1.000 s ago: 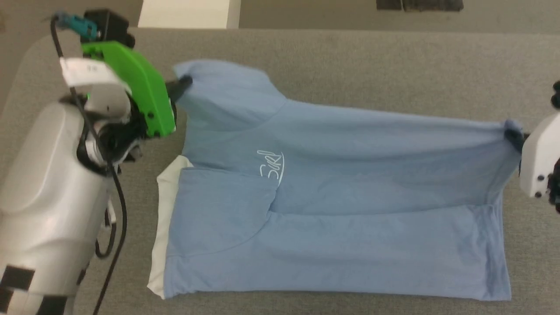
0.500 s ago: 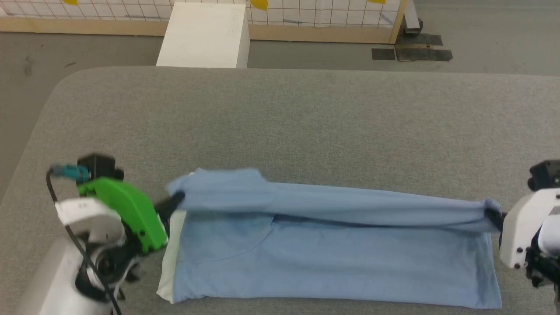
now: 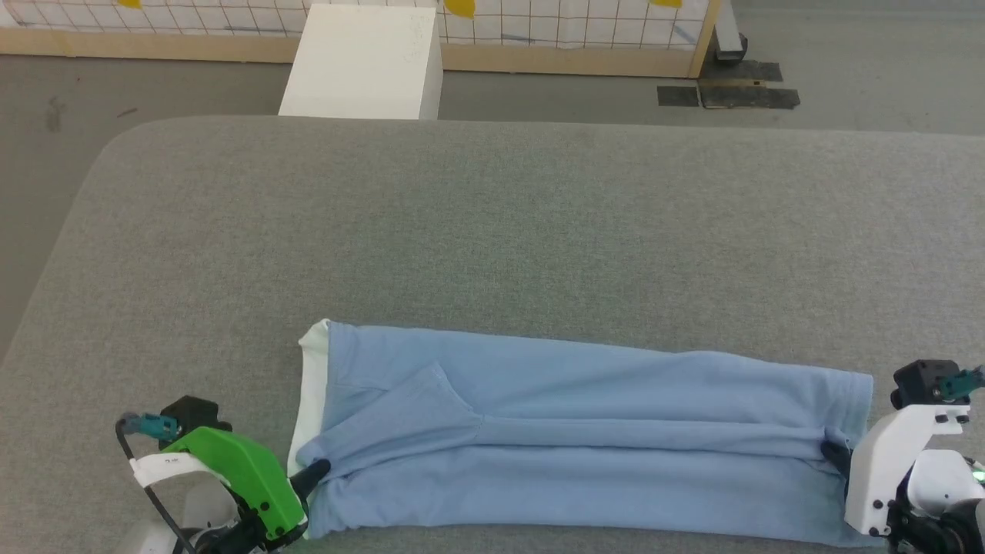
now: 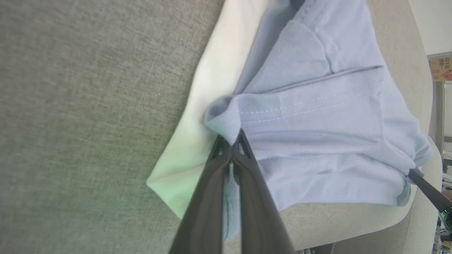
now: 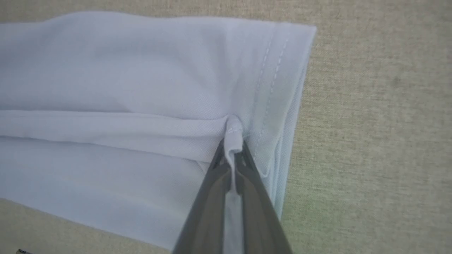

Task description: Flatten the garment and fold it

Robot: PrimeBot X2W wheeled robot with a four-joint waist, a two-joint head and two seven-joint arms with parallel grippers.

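Observation:
The garment (image 3: 585, 431) is a light-blue knit shirt lying folded into a long band near the front edge of the grey table (image 3: 492, 223), with a white band (image 3: 312, 385) along its left end. My left gripper (image 3: 314, 468) is shut on the folded-over cloth at the shirt's left end. The left wrist view has the dark fingers (image 4: 229, 148) pinching a pleat of the blue cloth (image 4: 317, 116) beside the white band (image 4: 215, 88). At the right end my right gripper (image 3: 833, 450) is shut on a fold beside the hem, seen close in the right wrist view (image 5: 233, 141), blue cloth (image 5: 123, 77) spreading left.
The grey padded table stretches far behind the shirt. Beyond its far edge stand a white box (image 3: 362, 61) on the floor and a wooden-framed grid panel (image 3: 569, 31). The table's front edge runs just below the shirt.
Both grippers have carried the shirt's far edge toward me and down, laying it over the near half. The camera tilted up since the earliest frame, bringing the far table and floor into view.

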